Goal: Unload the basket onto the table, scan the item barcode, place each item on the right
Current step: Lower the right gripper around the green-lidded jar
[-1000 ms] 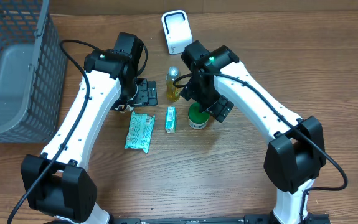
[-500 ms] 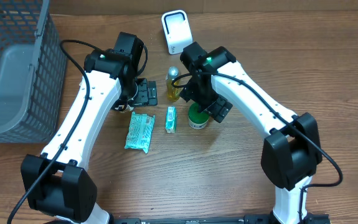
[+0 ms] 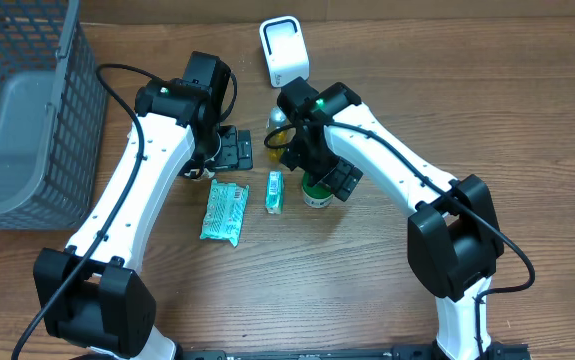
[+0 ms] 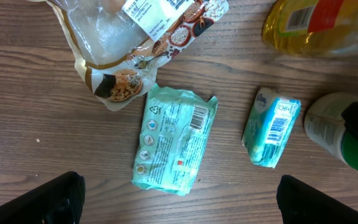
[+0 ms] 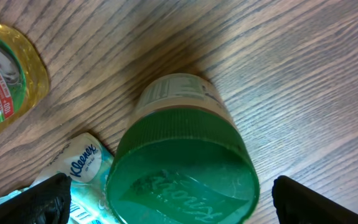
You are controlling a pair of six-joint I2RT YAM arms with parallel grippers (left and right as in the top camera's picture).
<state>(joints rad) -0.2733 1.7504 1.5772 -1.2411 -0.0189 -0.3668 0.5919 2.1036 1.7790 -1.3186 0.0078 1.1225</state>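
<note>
Overhead, the right gripper (image 3: 319, 178) hangs directly above a small jar (image 3: 316, 196) with a green lid, which stands upright on the wooden table (image 3: 387, 290) near the middle. In the right wrist view its two fingers (image 5: 42, 199) are spread wide, one at each side of the lid, and they hold nothing; the jar (image 5: 182, 168) fills the space under them. Just beside the jar, on its left, lies a small tissue pack (image 3: 275, 191), and further left a flat pack of wipes (image 3: 225, 211). A bottle of yellow oil (image 3: 279, 138) stands just behind the jar. The white scanner (image 3: 285, 50) is at the far edge of the table, well apart from the jar.

The left gripper (image 3: 229, 150) hovers over the wipes, its fingers (image 4: 42, 199) also wide open and empty. Its camera shows a barcode on the wipes (image 4: 175, 146) and a snack bag (image 4: 135, 43) beside them. A grey basket (image 3: 27, 110) stands at the left side.
</note>
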